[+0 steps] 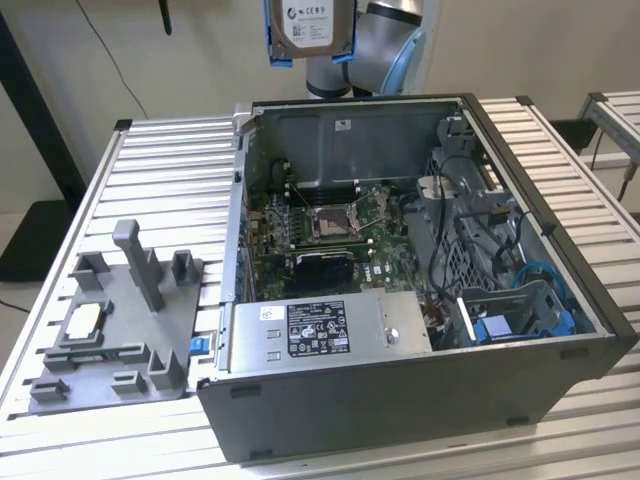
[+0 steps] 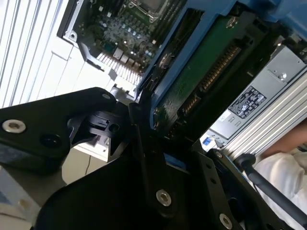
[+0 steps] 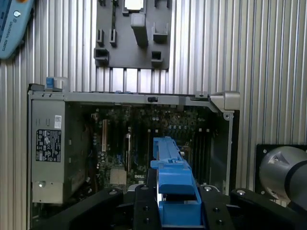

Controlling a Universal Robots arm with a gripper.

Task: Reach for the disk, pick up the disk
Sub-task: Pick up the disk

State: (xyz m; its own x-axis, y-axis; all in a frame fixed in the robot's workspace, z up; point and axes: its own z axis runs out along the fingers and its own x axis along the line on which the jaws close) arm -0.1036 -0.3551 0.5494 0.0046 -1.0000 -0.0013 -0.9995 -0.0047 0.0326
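**Disk lifted clear of the case, clamped in the gripper**

The flat silver-grey metal disk with a white printed label and a bright blue plastic bracket (image 1: 305, 28) hangs in the air at the top of the exterior view. It is above the rear wall of the open computer case, touches nothing below it, and turns its label side to that camera. The second wrist view shows its other face (image 2: 201, 72), a green circuit board with a row of connector pins, edged by the blue bracket. In the first wrist view the bracket appears edge-on (image 3: 172, 187) above the case interior.

The black gripper (image 3: 176, 211) is closed on the disk. Its black fingers (image 3: 144, 206) stand on both sides of the blue bracket and press against it. The grey robot arm with light blue joint caps (image 1: 385, 45) rises behind the disk.

Beneath lies the dark grey metal computer case (image 1: 400, 400), on its side with the panel off. Inside it are a green motherboard (image 1: 340, 225) and a silver box with a black-and-white label (image 1: 330, 328) along the near wall.

The case rests on a ribbed aluminium table (image 1: 170, 180). On the exterior view's left of the case lies a grey plastic fixture plate with upright posts and slots (image 1: 100, 375), with a small square silver chip (image 1: 82, 320) in one pocket. A person's white sleeve (image 2: 283, 167) shows at the edge of the second wrist view.
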